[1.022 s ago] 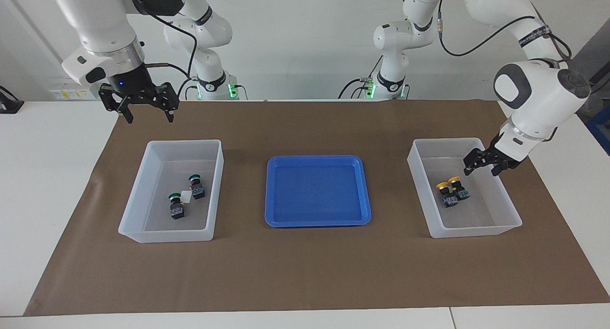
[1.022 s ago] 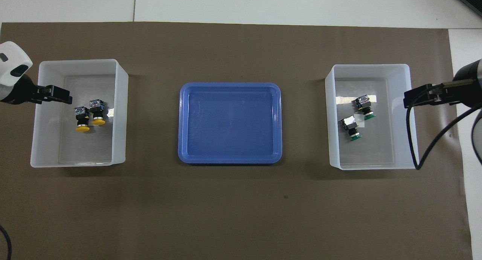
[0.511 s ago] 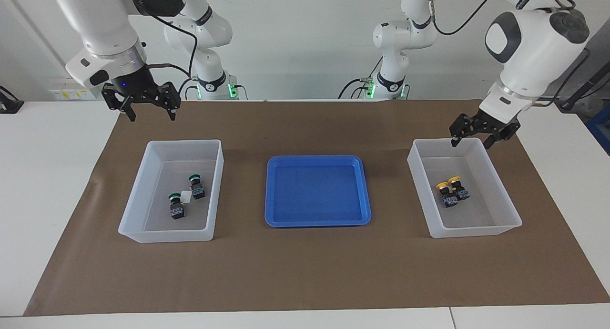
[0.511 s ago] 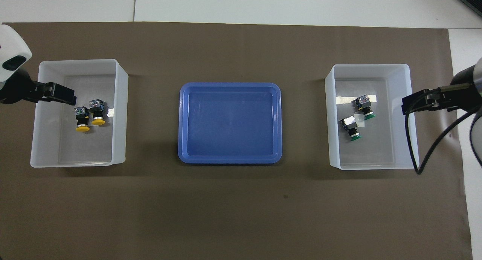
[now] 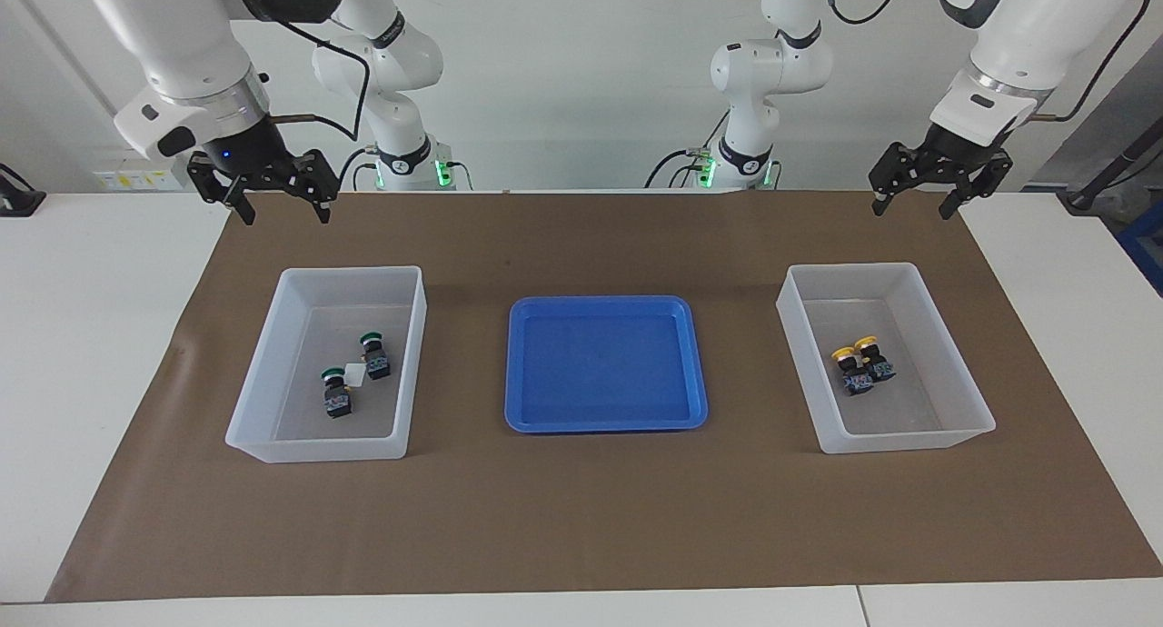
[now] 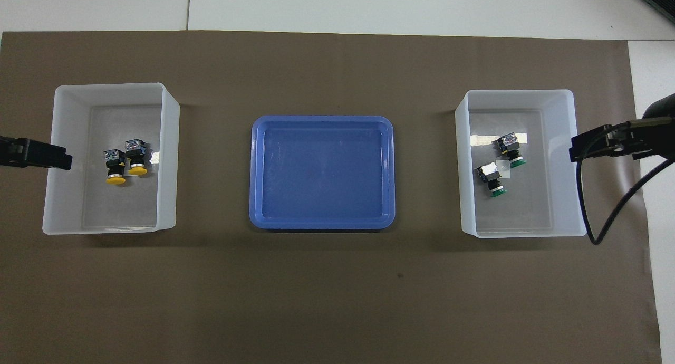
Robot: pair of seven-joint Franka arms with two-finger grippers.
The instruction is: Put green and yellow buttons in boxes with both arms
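Note:
Two yellow buttons (image 5: 859,365) lie side by side in the box (image 5: 909,438) at the left arm's end; they also show in the overhead view (image 6: 122,163), in the same box (image 6: 169,158). Two green buttons (image 5: 354,374) lie in the box (image 5: 313,447) at the right arm's end, and show from overhead too (image 6: 501,164) in that box (image 6: 464,158). My left gripper (image 5: 913,207) is open and empty, raised above the mat by its box's robot-side edge (image 6: 66,161). My right gripper (image 5: 284,214) is open and empty, raised likewise by its own box (image 6: 575,152).
A shallow blue tray (image 5: 606,363) with nothing in it sits on the brown mat (image 5: 581,518) between the two boxes; it shows in the overhead view as well (image 6: 321,171). A black cable (image 6: 606,216) hangs from the right arm beside the green-button box.
My left gripper has risen out of the box with the yellow buttons and drawn back toward the robots. My right gripper has shifted only slightly. The buttons have not moved.

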